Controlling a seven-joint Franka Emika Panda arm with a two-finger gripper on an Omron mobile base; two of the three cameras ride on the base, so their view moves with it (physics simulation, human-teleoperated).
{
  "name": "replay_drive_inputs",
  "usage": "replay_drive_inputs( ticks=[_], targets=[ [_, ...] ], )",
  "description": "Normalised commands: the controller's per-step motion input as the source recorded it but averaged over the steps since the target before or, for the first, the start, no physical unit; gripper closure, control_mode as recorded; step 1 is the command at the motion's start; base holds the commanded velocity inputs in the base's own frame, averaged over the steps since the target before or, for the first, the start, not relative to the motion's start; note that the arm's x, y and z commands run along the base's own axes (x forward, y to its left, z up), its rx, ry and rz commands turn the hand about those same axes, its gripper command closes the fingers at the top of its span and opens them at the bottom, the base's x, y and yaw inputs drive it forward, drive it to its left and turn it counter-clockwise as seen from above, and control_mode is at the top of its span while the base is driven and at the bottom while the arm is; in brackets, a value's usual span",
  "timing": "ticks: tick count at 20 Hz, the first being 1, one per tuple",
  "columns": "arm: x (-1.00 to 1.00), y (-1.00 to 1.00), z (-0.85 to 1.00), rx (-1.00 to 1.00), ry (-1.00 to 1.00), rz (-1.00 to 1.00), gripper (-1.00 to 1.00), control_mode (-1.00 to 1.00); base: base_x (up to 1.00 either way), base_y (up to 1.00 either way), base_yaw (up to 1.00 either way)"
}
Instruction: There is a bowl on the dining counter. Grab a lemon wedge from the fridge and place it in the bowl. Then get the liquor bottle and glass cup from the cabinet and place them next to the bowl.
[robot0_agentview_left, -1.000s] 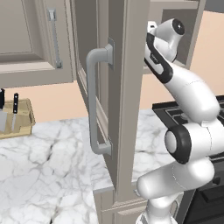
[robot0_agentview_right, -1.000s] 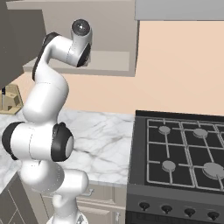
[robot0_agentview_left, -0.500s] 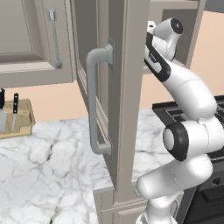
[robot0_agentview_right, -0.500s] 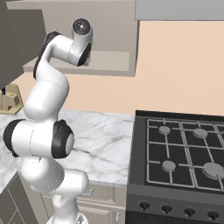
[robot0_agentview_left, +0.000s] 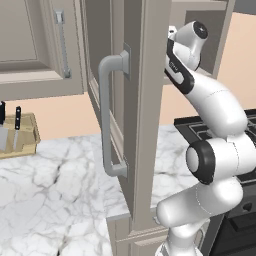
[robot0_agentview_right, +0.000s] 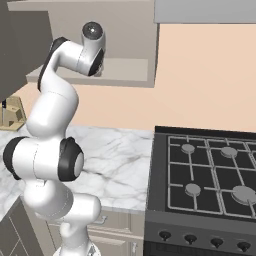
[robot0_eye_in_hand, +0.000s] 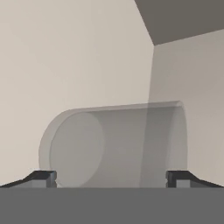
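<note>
- Your tool stands spread wide inside the open wall cabinet, with the glass cup beyond its two dark fingertips; it grips nothing.
- In the hand view the glass cup appears on its side, a translucent greyish cylinder against the cabinet's pale inner walls, its base at the left and its rim at the right; that view rolls with the hand, so you cannot tell from it how the cup really stands.
- Your arm reaches up from the base into the cabinet, behind the open door with its grey handle.
- Below lies the marble bench, a knife block at its far left.
- To the right of the bench sits the black stove.
</note>
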Motion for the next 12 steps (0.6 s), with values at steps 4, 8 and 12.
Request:
replay_drive_inputs(
  ticks=[4, 8, 12],
  targets=[
    [0.01, 0.14, -0.23, -0.06, 0.07, 0.0, 1.0, -1.0, 0.0, 0.0, 0.0],
    [0.01, 0.1, -0.2, -0.04, 0.06, 0.0, 1.0, -1.0, 0.0, 0.0, 0.0],
    [0.0, 0.01, -0.14, 0.0, 0.0, 0.01, 1.0, -1.0, 0.0, 0.0, 0.0]
  ],
)
